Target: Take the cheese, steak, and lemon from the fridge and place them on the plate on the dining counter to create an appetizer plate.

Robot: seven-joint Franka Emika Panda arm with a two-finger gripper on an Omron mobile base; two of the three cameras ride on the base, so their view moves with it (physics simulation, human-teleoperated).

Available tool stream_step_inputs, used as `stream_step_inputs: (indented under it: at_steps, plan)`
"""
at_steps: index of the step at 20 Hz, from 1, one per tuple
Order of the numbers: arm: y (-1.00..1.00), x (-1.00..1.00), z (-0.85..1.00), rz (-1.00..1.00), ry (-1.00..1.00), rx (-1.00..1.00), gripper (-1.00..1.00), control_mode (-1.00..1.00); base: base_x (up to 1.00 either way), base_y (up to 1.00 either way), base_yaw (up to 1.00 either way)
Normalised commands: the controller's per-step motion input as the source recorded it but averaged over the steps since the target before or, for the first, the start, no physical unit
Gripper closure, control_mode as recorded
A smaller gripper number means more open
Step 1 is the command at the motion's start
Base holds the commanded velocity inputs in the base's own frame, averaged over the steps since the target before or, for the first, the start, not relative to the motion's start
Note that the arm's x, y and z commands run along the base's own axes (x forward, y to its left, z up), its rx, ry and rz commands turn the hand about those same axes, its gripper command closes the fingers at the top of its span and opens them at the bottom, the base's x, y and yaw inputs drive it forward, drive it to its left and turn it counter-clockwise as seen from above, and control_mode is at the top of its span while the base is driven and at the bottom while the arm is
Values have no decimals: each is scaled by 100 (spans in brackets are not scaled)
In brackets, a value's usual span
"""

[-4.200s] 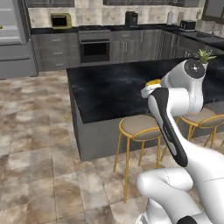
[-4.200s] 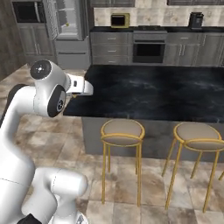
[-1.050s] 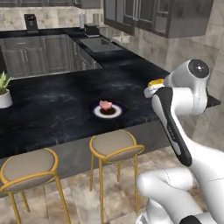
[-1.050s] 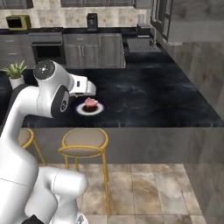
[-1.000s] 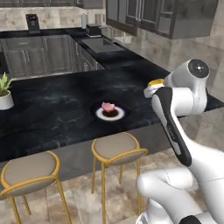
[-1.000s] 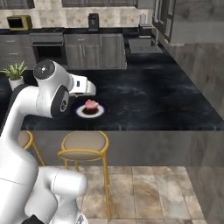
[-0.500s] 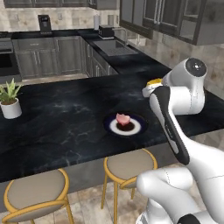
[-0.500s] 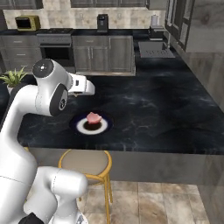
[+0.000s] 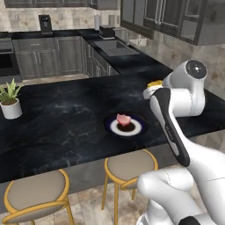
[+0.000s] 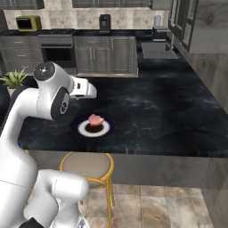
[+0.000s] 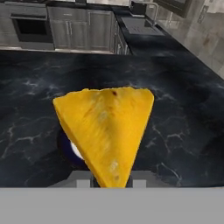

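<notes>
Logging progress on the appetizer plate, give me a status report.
Gripper shut on cheese, above dining counter. Steak on plate. Nothing in the way.

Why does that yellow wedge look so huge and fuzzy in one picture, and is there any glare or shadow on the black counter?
Hand view: the cheese sits right before the lens, so it looms large and soft-edged, hiding most of the plate. Left base view: the dining counter shows pale veins, no bright glare; the steak looks slightly blurred. Right base view: even, flat light, with hardly any shadow around the plate.
</notes>
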Motion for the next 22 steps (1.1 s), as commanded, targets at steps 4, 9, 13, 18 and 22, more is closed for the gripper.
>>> stream_step_inputs:
  at_steps: [4,9,13,18,22]
  plan:
    - [-18,0,-16,2,17,0,100,-100,0,0,0]
    - [-30,0,-29,12,28,-1,100,-100,0,0,0]
    - [-21,0,-50,28,42,-6,100,-100,0,0,0]
    - [-2,9,-47,27,40,-6,100,-100,0,0,0]
    - [2,31,-31,14,33,-6,100,-100,0,0,0]
